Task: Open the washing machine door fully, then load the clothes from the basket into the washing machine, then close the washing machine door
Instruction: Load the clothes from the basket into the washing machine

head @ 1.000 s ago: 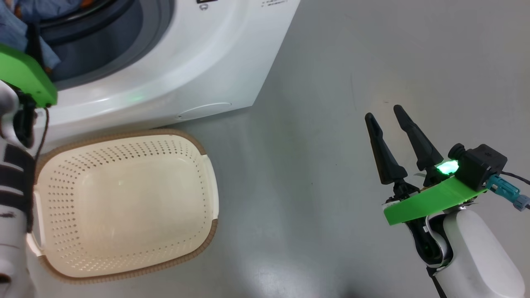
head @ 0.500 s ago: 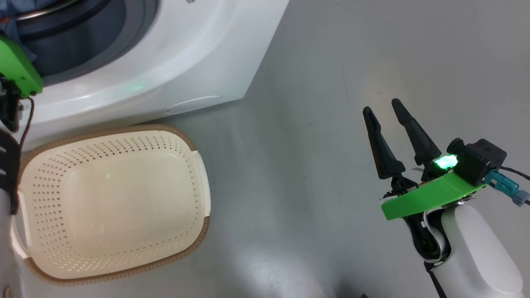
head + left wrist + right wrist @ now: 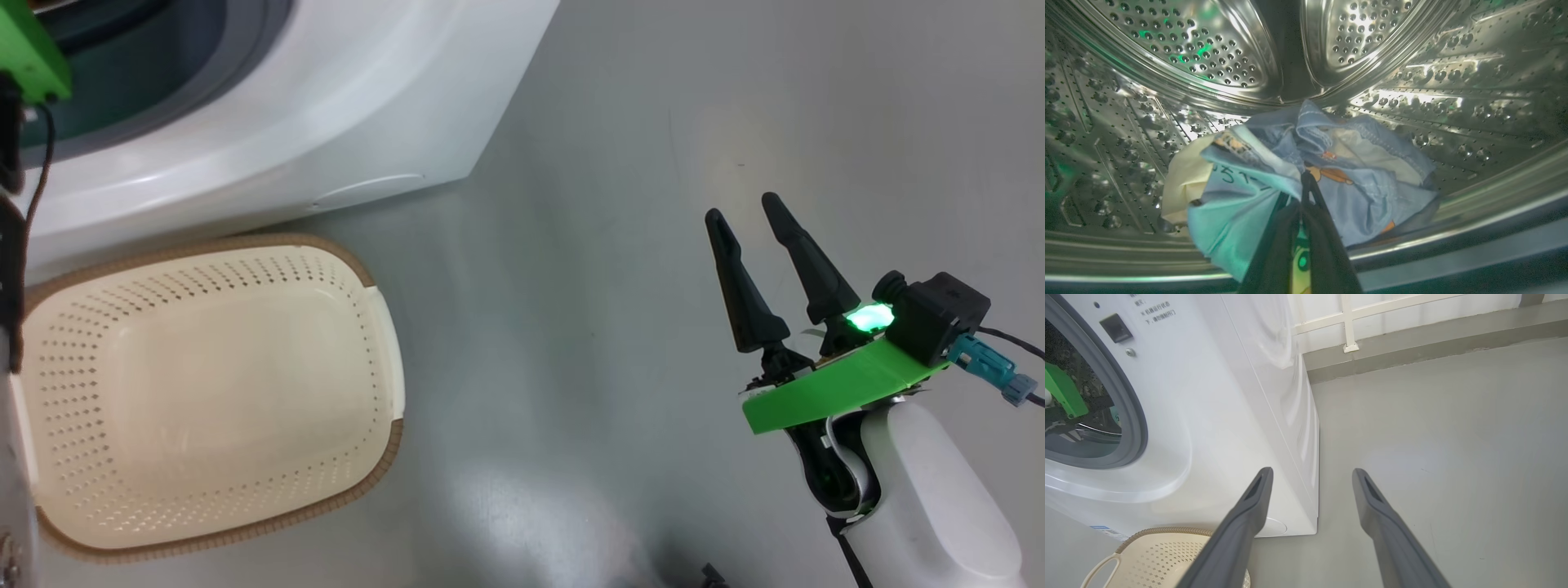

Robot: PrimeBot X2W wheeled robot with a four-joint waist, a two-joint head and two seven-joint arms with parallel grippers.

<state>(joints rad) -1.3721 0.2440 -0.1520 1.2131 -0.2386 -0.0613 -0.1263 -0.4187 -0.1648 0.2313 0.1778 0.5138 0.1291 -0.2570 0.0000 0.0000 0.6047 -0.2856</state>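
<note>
The clothes [image 3: 1274, 171], light blue and cream with orange prints, lie heaped in the steel drum [image 3: 1167, 61] of the washing machine [image 3: 326, 106]. My left gripper [image 3: 1305, 183] is inside the drum, shut, its tips against the heap. I cannot tell whether any fabric is pinched. The left arm's green bracket [image 3: 28, 57] shows at the machine's opening. The cream basket [image 3: 371, 343] stands empty on the floor in front of the machine. My right gripper [image 3: 741, 207] hangs open over bare floor to the right, holding nothing. The washing machine door is out of view.
Grey floor [image 3: 571, 286] stretches between the basket and my right arm. The machine's grey gasket [image 3: 1133, 416] rings the opening. A low wall ledge with a white railing [image 3: 1349, 322] runs behind the machine's right corner.
The head camera has shifted, so the machine and basket sit further left in the picture. My left gripper has gone from open to shut inside the drum. The right gripper stays open.
</note>
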